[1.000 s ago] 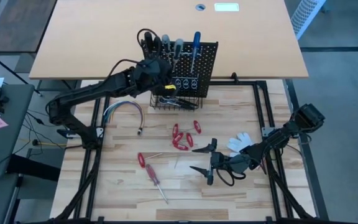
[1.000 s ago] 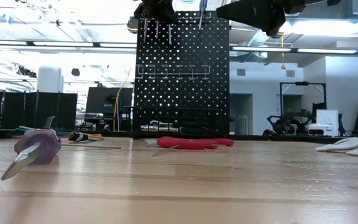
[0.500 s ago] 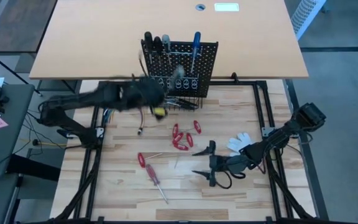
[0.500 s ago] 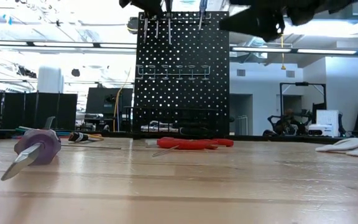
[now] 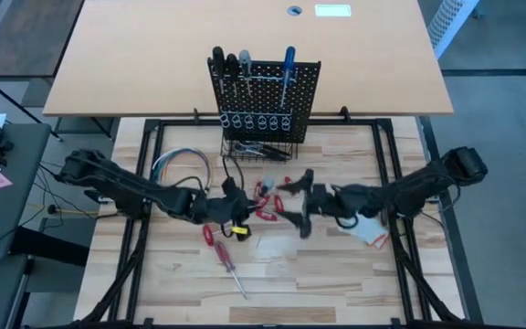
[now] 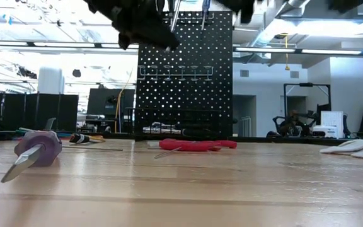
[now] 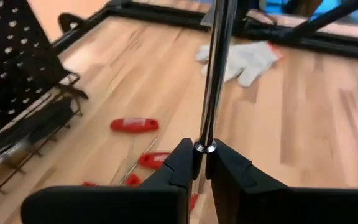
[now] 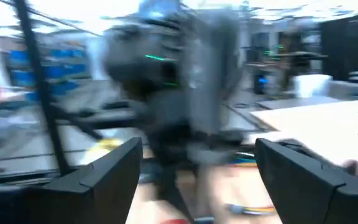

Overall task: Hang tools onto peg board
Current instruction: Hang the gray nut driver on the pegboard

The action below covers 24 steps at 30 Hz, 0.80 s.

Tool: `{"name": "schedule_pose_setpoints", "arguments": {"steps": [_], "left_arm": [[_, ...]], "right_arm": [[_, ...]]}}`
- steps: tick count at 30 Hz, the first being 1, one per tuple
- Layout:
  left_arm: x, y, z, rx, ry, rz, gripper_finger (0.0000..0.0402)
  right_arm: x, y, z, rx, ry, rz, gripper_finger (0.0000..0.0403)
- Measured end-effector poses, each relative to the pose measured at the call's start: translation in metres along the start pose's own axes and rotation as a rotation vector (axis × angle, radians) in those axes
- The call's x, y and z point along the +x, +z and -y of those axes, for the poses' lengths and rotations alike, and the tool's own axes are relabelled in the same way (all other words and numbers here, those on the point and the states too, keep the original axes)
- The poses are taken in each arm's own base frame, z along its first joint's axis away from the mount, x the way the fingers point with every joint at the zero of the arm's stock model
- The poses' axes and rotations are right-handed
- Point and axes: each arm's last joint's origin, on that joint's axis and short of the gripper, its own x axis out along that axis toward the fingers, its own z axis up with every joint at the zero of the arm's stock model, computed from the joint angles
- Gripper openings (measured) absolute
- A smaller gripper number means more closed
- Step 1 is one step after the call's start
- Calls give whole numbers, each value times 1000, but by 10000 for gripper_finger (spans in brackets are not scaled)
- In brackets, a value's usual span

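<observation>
1. The left hand (image 5: 236, 208), which was up at the peg board (image 5: 265, 100) a second ago, is now hovering low over the table (image 5: 336, 283) at 9 o'clock of the red-handled hex keys; it is clenching a thin metal shaft (image 7: 219, 68).
2. The right hand (image 5: 292, 203) has swung in from 5 o'clock and is standing released, facing the left.
3. This looks like a handover beginning.
4. The board's top row is holding four screwdrivers (image 5: 243, 66); its wire basket (image 5: 261, 151) is holding dark tools.
5. A red screwdriver (image 5: 219, 251) is lying loose at 6 o'clock.
</observation>
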Motion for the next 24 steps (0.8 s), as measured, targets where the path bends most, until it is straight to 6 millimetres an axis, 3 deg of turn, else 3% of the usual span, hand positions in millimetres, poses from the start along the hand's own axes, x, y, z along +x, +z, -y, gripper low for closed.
{"name": "schedule_pose_setpoints", "arguments": {"steps": [3, 9, 13, 18, 24], "left_arm": [[0, -3, 2, 10, -4, -11, 24], [4, -5, 6, 21, -27, -7, 24], [5, -9, 10, 34, -45, -18, 25], [1, -9, 16, 90, -66, -2, 35], [4, -19, 21, 129, -102, 112, 78]], "right_arm": [[13, -2, 6, -31, 52, -2, 317], [39, 4, -2, -78, 163, -61, 296], [46, 14, -4, -127, 163, -75, 231], [40, 28, 1, -102, 149, -111, 85], [23, 31, 6, -35, 147, -40, 78]]}}
